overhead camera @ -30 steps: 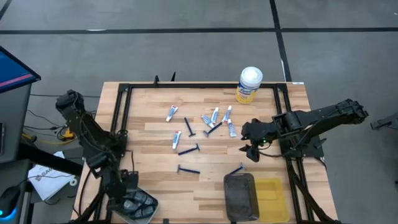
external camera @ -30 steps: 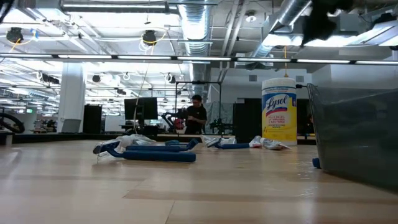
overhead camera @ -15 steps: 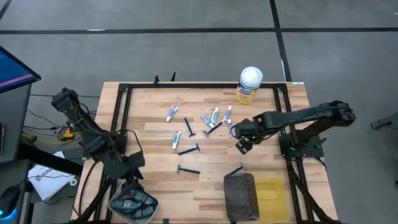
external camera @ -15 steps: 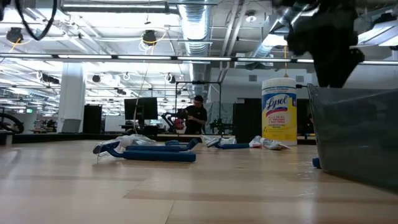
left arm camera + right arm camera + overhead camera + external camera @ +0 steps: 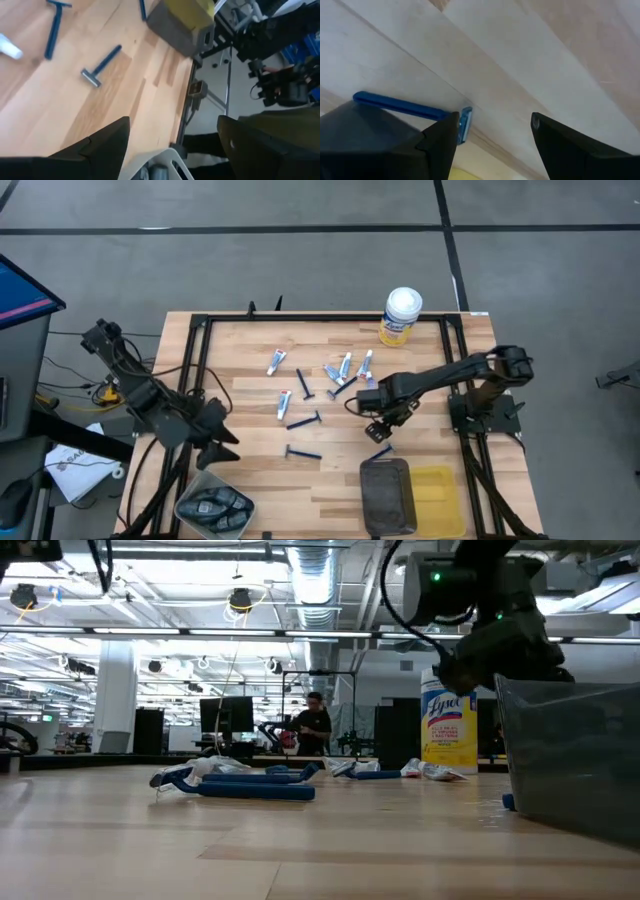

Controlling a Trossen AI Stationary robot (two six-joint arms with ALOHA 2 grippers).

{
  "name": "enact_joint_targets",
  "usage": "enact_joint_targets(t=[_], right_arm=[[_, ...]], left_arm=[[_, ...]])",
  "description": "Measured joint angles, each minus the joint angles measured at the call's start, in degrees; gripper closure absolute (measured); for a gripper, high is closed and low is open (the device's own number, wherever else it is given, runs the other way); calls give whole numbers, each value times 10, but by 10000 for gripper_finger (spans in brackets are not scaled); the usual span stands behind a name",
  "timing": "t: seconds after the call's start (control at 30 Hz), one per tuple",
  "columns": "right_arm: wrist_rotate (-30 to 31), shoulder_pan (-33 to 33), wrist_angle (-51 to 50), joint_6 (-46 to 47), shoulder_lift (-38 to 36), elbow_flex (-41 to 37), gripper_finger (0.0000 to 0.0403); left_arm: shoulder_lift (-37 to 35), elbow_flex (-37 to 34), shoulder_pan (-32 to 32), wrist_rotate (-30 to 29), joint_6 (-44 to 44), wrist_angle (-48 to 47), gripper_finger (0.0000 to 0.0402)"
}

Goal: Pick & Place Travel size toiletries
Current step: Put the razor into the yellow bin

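At the worktop's left edge, toward the near-left corner, the left gripper (image 5: 222, 448) hangs with its two dark fingers (image 5: 95, 147) spread wide and nothing between them. Just off the near-left corner sits a grey tray (image 5: 213, 508) holding dark grey oblong pieces (image 5: 215, 505).

The travel size toiletries lie scattered over the middle of the wooden worktop (image 5: 250, 470). Toward the far side are small white tubes: one (image 5: 276, 362) leftmost, another (image 5: 284, 404) nearer the centre, and a loose cluster (image 5: 345, 367) of tubes right of those. Slim dark blue razors lie among them: two (image 5: 304, 386) beside the tubes, one (image 5: 303, 420) at mid-table, one (image 5: 302, 453) toward the near edge.

Right of centre, the right gripper (image 5: 377, 424) hovers above the bare wood, reaching in from the right edge, its fingers (image 5: 400, 145) parted and holding nothing. A further razor (image 5: 380, 452) lies close below it; in the right wrist view that razor (image 5: 410, 110) lies on the wood with its head between the two fingers.

Near the far-right corner stands a yellow canister (image 5: 400, 317) with a white lid. At the near edge, right of centre, sits a dark grey bin (image 5: 386, 496) with a yellow bin (image 5: 440, 498) touching its right side.

In the low view a person (image 5: 314, 727) stands in the room behind the table.
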Motion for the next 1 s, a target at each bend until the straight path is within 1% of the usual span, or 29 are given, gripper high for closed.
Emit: enact_joint_targets(t=[0.27,0.57,0.83,1.0], right_arm=[[-34,2,25,0,36,0,163],[-48,10,34,-5,36,0,163],[-78,24,48,-19,88,0,163],[-87,18,43,-30,99,1,170]], left_arm=[[-8,0,0,-14,17,0,105],[-8,0,0,-15,17,0,105],[-8,0,0,-15,17,0,105],[-8,0,0,-15,17,0,105]])
